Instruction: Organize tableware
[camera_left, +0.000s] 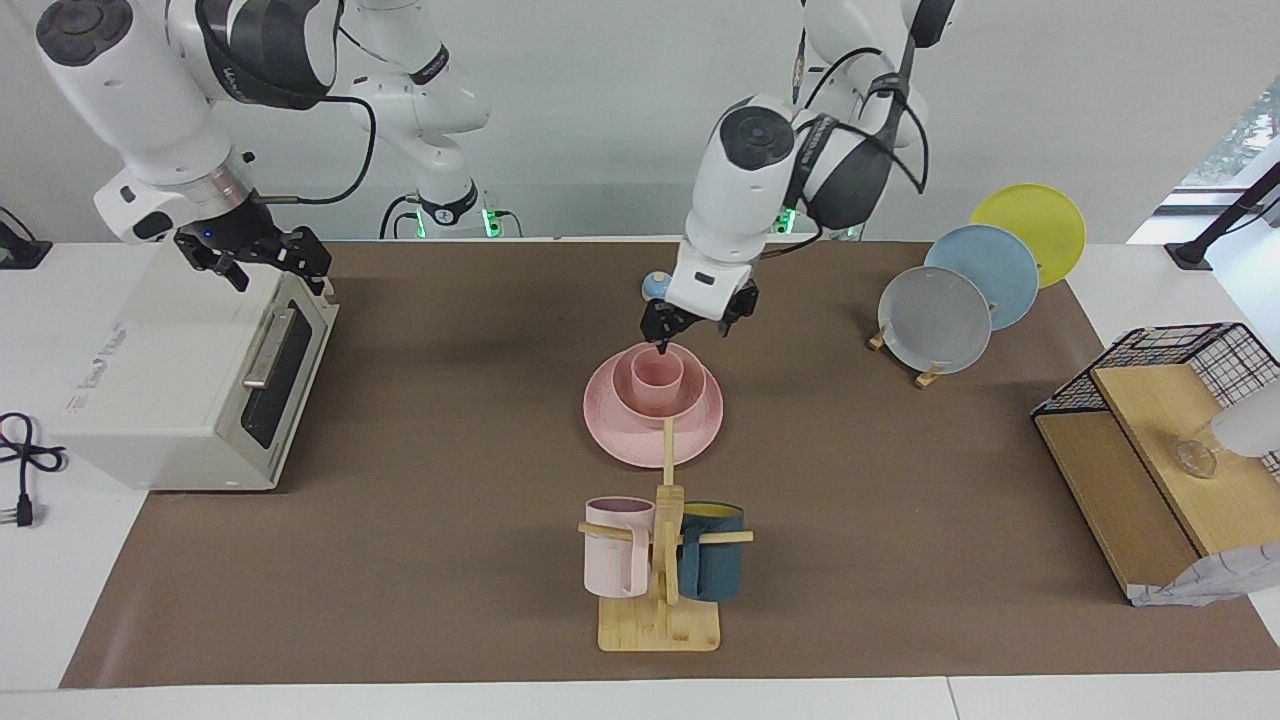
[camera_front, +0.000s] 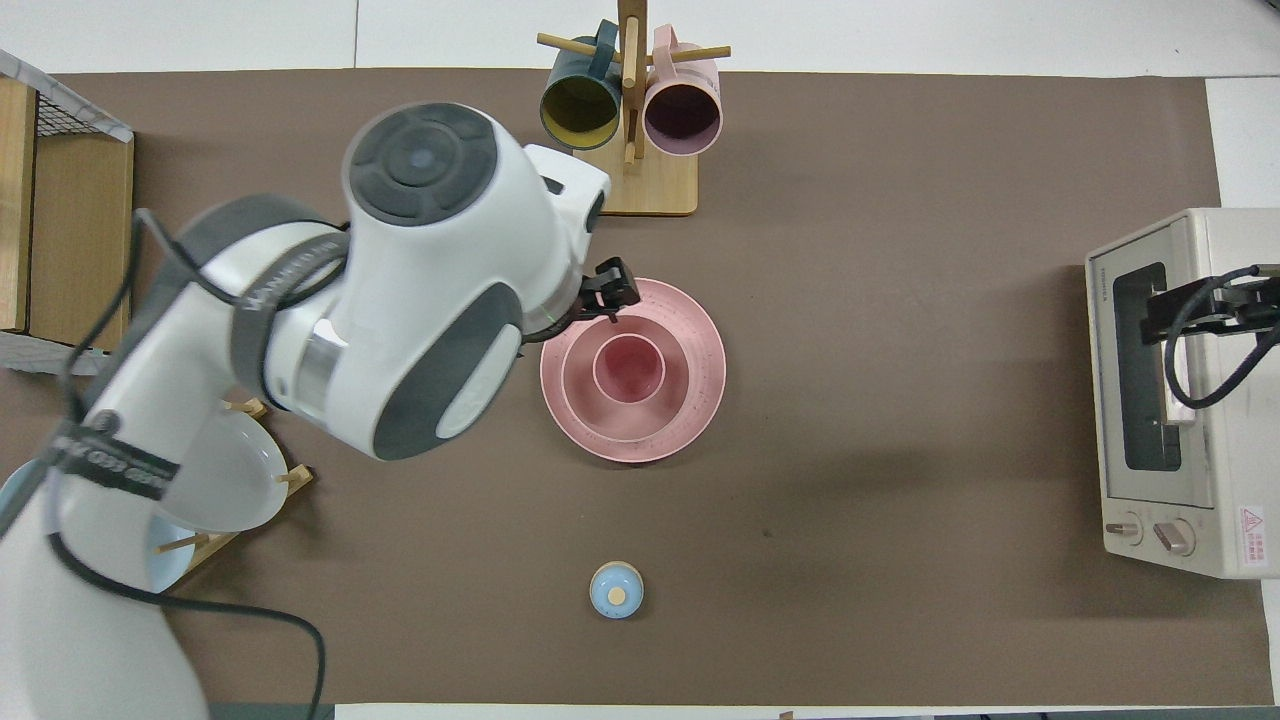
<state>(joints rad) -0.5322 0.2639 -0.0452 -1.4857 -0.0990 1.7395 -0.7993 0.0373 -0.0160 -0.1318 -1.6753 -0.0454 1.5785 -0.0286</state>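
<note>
A salmon-pink plate (camera_left: 600, 415) lies mid-table, also seen in the overhead view (camera_front: 700, 400). A pink bowl (camera_left: 690, 400) sits on it (camera_front: 630, 427). A small pink cup (camera_left: 655, 380) stands upright in the bowl (camera_front: 629, 368). My left gripper (camera_left: 697, 328) hangs open and empty above the stack, clear of the cup; from overhead it (camera_front: 607, 298) shows over the plate's rim. My right gripper (camera_left: 265, 258) waits open over the toaster oven (camera_left: 190, 380).
A wooden mug tree (camera_left: 660, 620) with a pale pink mug (camera_left: 612, 560) and a dark teal mug (camera_left: 712, 565) stands farther from the robots than the stack. A small blue knob (camera_front: 616, 589) lies nearer. A plate rack (camera_left: 935, 320) and a wire shelf (camera_left: 1150, 450) stand toward the left arm's end.
</note>
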